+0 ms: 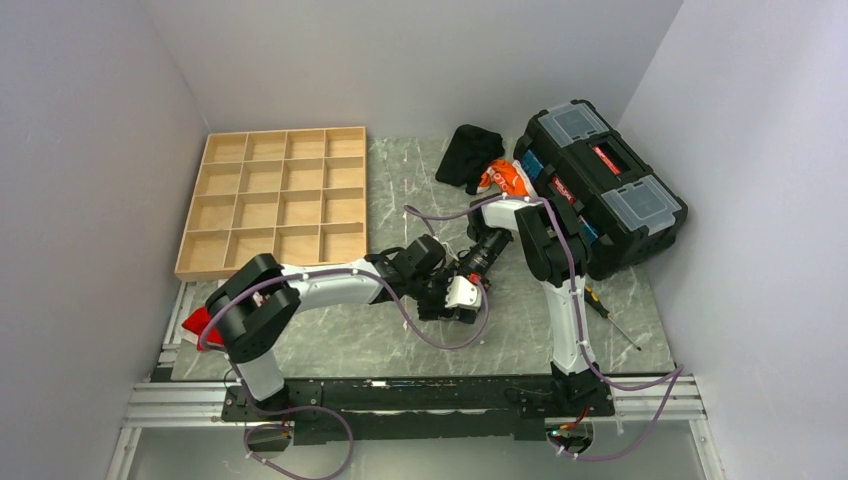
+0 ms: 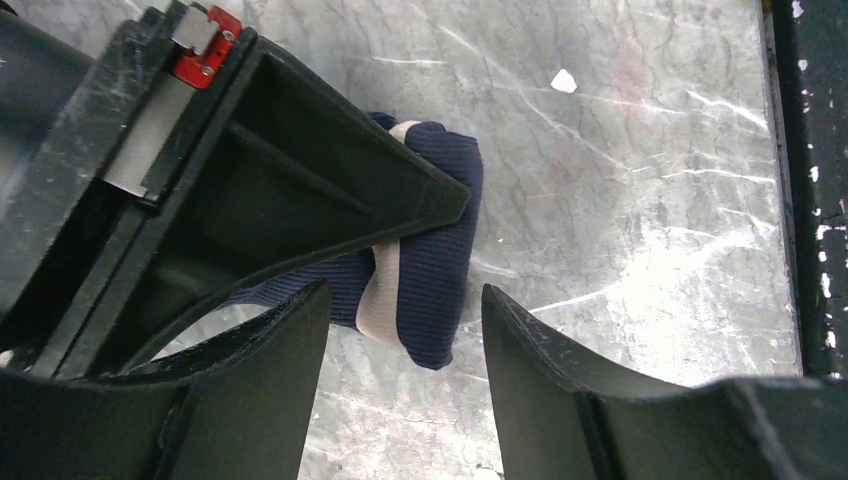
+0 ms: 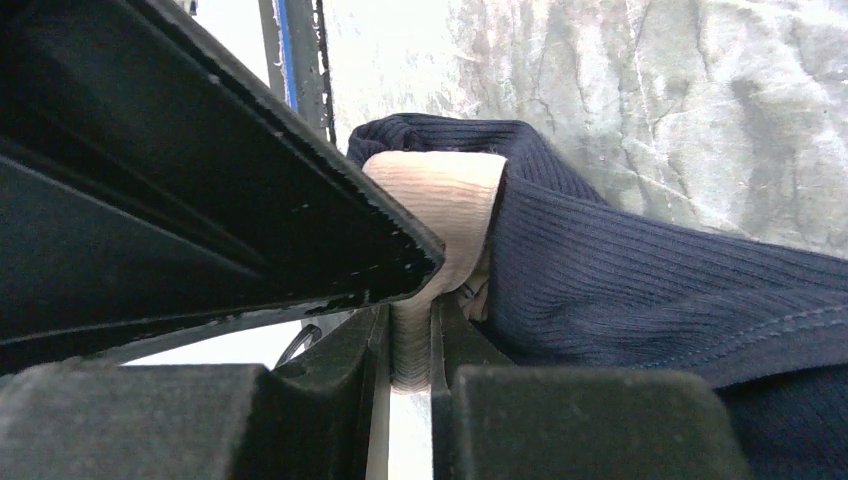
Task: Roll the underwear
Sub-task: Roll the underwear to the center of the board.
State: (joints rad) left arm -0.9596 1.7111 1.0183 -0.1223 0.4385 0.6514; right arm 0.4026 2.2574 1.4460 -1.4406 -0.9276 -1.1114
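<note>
right wrist: right pincer clamps the underwear, left pincer gapes around it.

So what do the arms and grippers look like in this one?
The left arm and right arm have white links between black joints, with purple cables alongside. The left gripper and right gripper have black wedge-shaped fingers; the right's shows a red tab.

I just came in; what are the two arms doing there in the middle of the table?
The underwear, a navy garment, lies bunched into a small bundle on the table. The right gripper is shut on its pale band. The left gripper stands open at the bundle's end, gripping nothing.
</note>
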